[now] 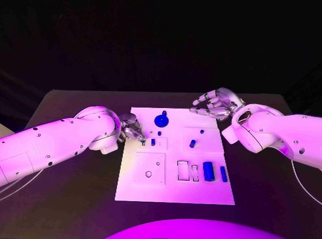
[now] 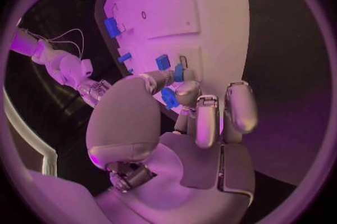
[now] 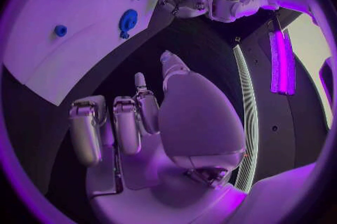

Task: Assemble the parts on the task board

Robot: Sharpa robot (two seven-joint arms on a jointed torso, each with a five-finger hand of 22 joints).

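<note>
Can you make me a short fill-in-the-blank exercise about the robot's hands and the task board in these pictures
1. The task board is coloured ____.
2. The hand whose fingers reach over the board's edge near a small blue part is the ____ hand.
3. The right hand hovers beyond the board's far corner and holds ____.
4. The round blue part lies at the board's ____ end, away from the robot.

Missing words: white; left; nothing; far
</note>
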